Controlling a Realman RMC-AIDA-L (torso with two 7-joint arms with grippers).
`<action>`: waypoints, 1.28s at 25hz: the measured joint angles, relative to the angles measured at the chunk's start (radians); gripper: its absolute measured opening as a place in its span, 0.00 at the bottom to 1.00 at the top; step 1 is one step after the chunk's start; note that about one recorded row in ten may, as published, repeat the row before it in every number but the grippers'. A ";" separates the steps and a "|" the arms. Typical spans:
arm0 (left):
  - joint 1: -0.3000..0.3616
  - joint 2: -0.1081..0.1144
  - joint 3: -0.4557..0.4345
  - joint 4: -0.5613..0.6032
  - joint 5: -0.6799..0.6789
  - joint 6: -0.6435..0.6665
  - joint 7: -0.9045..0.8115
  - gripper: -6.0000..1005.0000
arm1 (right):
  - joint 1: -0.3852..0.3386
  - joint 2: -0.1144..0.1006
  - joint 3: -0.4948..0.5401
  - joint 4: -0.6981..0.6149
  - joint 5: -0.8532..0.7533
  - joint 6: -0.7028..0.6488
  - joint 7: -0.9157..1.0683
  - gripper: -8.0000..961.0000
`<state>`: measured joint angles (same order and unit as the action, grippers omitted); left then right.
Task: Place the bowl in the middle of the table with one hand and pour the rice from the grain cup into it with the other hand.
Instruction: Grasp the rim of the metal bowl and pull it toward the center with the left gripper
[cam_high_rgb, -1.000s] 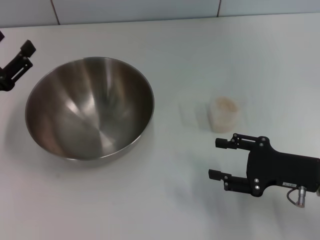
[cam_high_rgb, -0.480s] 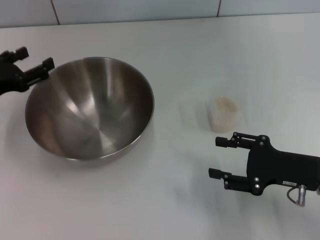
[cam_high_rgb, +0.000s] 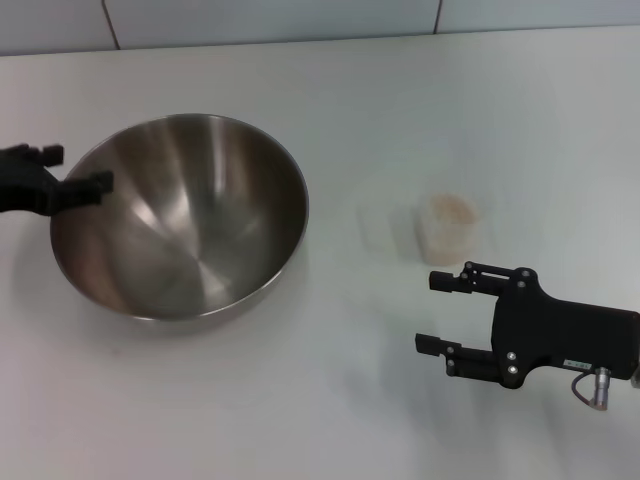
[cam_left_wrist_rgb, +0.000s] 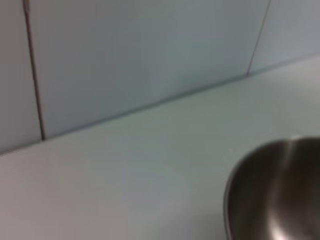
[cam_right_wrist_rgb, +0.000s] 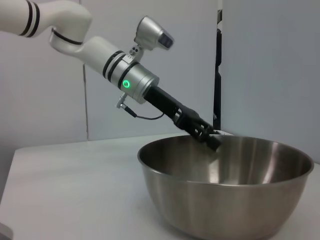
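Two grippers were open and held nothing. Your left gripper (cam_high_rgb: 70, 172) straddled the bowl (cam_high_rgb: 190, 225) rim, so closing seemed next. Your right gripper (cam_high_rgb: 440, 313) waited just in front of the grain cup (cam_high_rgb: 447, 228) of rice (cam_high_rgb: 452, 207).

The bowl (cam_high_rgb: 180, 215) is stainless steel with a brushed, shiny inside that mirrors light in soft streaks; its outside (cam_right_wrist_rgb: 225, 200) looks duller. The table (cam_high_rgb: 300, 400) is smooth, matt white. The grain cup (cam_high_rgb: 447, 228) is cloudy translucent plastic, with pale, grainy rice (cam_high_rgb: 452, 208) inside. Both grippers (cam_high_rgb: 62, 174) (cam_high_rgb: 442, 313) are matt black, dotted with small screws.
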<state>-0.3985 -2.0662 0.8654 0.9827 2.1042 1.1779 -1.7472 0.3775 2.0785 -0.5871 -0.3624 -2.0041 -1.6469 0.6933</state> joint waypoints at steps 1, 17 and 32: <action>-0.005 0.000 0.013 0.008 0.029 0.000 -0.026 0.75 | 0.000 0.000 0.000 0.000 0.000 0.000 0.000 0.71; -0.026 0.001 0.068 0.083 0.129 0.025 -0.122 0.73 | 0.001 0.003 0.005 0.000 0.001 0.003 0.000 0.71; -0.029 0.002 0.069 0.109 0.132 0.053 -0.134 0.72 | 0.003 0.003 0.004 0.000 0.001 0.003 0.000 0.71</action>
<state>-0.4272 -2.0645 0.9344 1.0914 2.2363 1.2311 -1.8810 0.3804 2.0817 -0.5836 -0.3619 -2.0033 -1.6444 0.6934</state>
